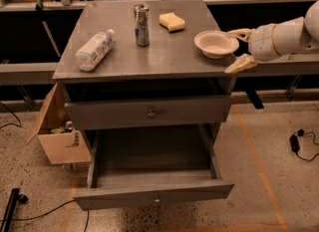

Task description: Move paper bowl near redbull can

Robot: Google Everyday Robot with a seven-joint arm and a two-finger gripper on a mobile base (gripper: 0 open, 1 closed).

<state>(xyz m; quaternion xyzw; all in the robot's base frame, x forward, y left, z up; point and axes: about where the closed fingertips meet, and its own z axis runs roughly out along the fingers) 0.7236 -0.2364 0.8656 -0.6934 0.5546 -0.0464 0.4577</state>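
Here the gripper (pixel 230 52) hovers at the right edge of the worktop (pixel 164 57), fingers spread apart. The paper bowl (pixel 214 43) sits on the worktop with its right rim between them, well apart from the upright redbull can (pixel 141 25).

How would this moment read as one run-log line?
paper bowl: table right side | gripper: open, at its right rim | redbull can: upright, apart to left | move: not done

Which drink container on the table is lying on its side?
The clear plastic bottle at the left edge; the redbull can stands upright. The claw is open at the right edge, by the paper bowl.
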